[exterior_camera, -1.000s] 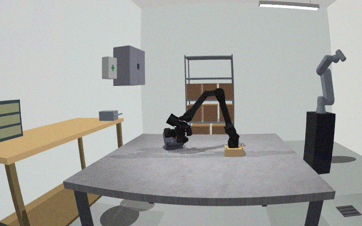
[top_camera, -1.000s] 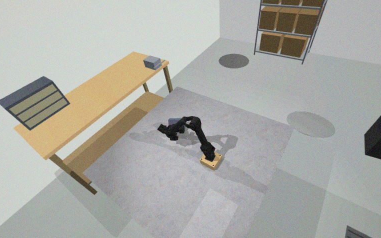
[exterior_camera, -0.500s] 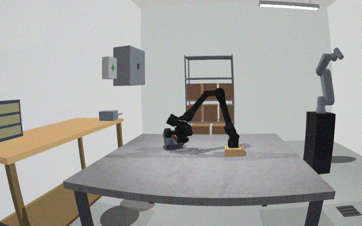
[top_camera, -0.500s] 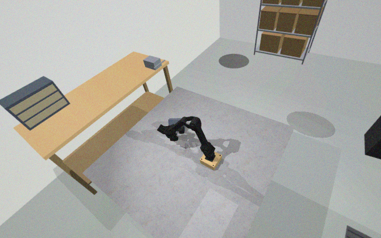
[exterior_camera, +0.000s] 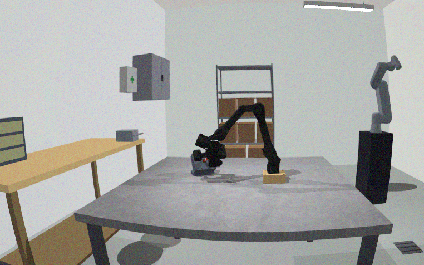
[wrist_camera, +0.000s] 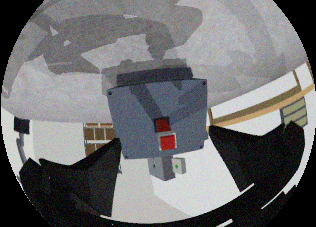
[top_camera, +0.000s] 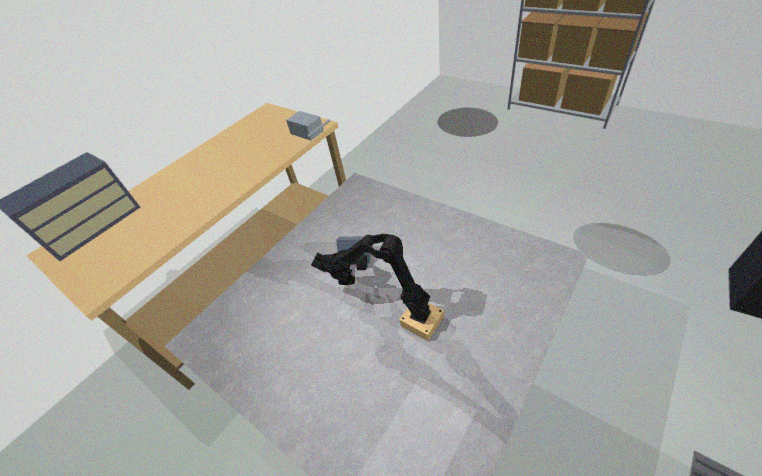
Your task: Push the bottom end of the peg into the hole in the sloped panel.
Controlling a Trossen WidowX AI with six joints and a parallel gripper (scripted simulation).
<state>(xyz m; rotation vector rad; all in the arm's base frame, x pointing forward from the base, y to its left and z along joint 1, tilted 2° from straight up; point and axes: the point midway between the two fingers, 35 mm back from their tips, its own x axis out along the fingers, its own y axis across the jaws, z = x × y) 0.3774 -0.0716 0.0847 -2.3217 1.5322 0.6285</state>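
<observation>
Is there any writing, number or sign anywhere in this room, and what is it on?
No words or numbers can be read in any view.
One sign only: a green cross, on the small white box on the wall beside the grey cabinet.
The cartons on the rack show no print.
</observation>
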